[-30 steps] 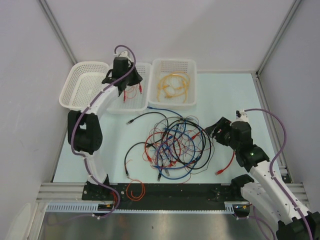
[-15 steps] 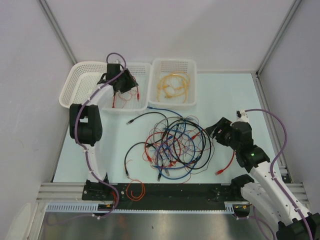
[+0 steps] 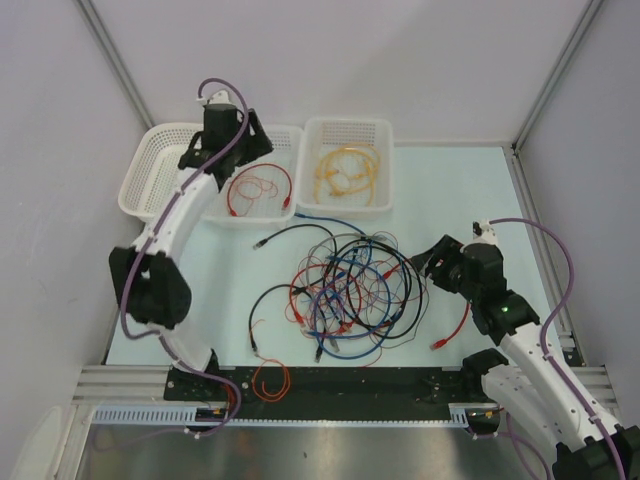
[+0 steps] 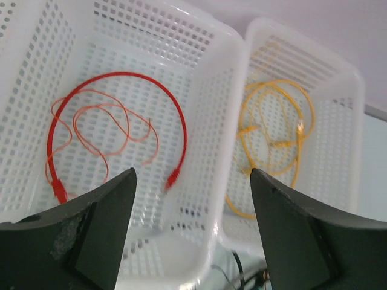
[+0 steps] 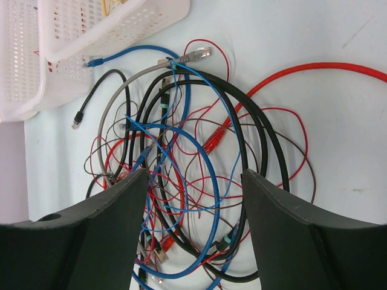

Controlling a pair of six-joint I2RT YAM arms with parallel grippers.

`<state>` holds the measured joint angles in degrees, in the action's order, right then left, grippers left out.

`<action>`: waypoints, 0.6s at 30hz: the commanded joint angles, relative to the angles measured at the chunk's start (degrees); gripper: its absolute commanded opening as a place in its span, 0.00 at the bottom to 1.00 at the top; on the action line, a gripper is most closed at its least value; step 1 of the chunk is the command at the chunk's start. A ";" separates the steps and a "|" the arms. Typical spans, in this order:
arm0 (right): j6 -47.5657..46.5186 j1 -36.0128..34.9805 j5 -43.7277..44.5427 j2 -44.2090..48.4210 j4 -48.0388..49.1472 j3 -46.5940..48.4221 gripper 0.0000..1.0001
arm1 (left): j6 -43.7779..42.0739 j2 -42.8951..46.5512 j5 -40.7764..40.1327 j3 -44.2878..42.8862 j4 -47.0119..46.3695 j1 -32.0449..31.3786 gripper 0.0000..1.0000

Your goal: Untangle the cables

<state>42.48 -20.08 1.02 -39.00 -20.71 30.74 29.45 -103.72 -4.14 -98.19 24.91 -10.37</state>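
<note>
Looking at the cables, where are they all? (Mia)

Most sit in one big knot on the table, in front of the middle basket and a bit to its right. One red cable and a thin orange wire lie inside the middle basket. Yellow cables lie in the right basket, just beside it. (Ben)

What is the left tool doing? (Mia)

It hangs over the middle basket. Its jaws are wide apart and it has nothing in them. I think the red cable is put away, so this tool should go for a new one. (Ben)

And the right tool? (Mia)

It hangs just beside the knot, far to the right of the middle basket. It is open too, with nothing in it. (Ben)

How do we do it well? (Mia)

Lift the left tool straight up first, so it does not bump the middle basket's wall. Then pick a cable with a loose end. The blue cable has its plug just in front of the middle basket. Grab it close to the plug and pull slowly. If the knot comes along, I would let the right tool press the knot down. (Ben)
</note>
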 commanded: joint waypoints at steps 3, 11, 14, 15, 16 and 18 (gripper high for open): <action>-1.26 0.04 1.09 2.26 0.67 -0.07 0.68 | -5.63 24.42 -13.77 19.85 -6.51 -23.22 0.81; -1.87 0.04 3.64 1.74 -1.88 0.11 0.68 | 1.48 35.78 -8.00 44.12 -12.50 -39.98 0.76; -2.14 0.12 5.83 1.39 -1.97 0.02 0.68 | 2.98 34.30 -7.19 46.42 -13.04 -42.97 0.70; -1.79 0.21 6.71 1.13 -1.97 0.11 0.69 | 4.11 33.51 -8.07 46.08 -10.17 -44.11 0.70; -1.70 0.21 7.94 0.51 -2.05 0.02 0.69 | 4.82 32.54 -9.21 45.55 -8.66 -44.47 0.69; 0.04 1.17 9.09 -2.55 -2.75 0.11 0.70 | 7.97 32.35 -12.01 45.98 -4.89 -44.65 0.70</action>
<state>41.34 -20.01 5.58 -38.09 -22.52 30.74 31.68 -71.18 -12.95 -51.55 17.37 -53.74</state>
